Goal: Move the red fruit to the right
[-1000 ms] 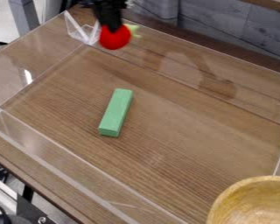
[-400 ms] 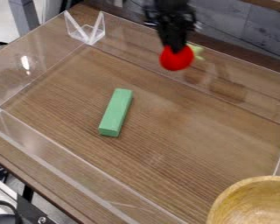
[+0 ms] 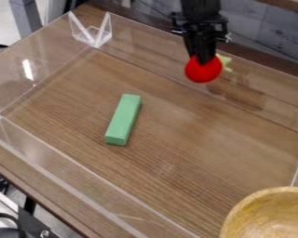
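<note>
The red fruit [image 3: 203,69] is a small round bright-red toy with a pale-green tuft poking out at its right side. It hangs just above the wooden floor of the clear tray, near the tray's far wall and right of centre. My gripper [image 3: 201,59] comes down from the top of the view, dark and narrow, and is shut on the red fruit from above. Its fingertips are partly hidden by the fruit.
A long green rectangular block [image 3: 123,119] lies on the wood left of centre. Clear plastic walls [image 3: 27,70] enclose the tray. A round wooden bowl [image 3: 270,217] sits at the bottom right corner, inside the tray.
The gripper has carried the red fruit from the tray's far left corner rightwards along the back wall, and slightly lower. The green block has not moved.
</note>
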{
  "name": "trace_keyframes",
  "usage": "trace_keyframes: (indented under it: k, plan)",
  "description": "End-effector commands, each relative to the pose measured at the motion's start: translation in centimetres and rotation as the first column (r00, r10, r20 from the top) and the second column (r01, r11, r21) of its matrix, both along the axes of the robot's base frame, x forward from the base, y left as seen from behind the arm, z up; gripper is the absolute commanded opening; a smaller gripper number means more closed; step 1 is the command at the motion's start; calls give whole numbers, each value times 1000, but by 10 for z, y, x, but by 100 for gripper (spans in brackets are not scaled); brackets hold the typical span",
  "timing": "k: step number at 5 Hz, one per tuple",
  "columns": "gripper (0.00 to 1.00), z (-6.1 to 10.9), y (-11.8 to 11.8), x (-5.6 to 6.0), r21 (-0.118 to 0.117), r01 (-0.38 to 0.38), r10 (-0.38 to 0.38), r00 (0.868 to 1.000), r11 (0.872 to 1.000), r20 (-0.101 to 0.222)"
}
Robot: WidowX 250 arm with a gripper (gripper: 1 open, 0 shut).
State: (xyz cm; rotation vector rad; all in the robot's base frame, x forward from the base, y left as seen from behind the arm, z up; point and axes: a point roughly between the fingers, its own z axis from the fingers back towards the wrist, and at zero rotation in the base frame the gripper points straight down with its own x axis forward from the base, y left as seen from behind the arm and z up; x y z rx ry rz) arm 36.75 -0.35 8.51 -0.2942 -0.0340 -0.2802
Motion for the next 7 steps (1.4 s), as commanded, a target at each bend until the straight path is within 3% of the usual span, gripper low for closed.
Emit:
trace_keyframes:
  k: [1,2,3,4,5,7]
  plan:
    - [0,8,5,3,8,39,-40,998,999,44]
    - [0,2,3,3,10,11,-11,999,1000,36]
    - [100,-2,3,3,10,-21,21,999,1000,32]
    - [0,-5,12,2,8,-84,84,996,996,31]
    - [100,-5,21,2,7,-146,146,989,989,40]
    - [100,-10,14,3,11,-139,138,987,990,83]
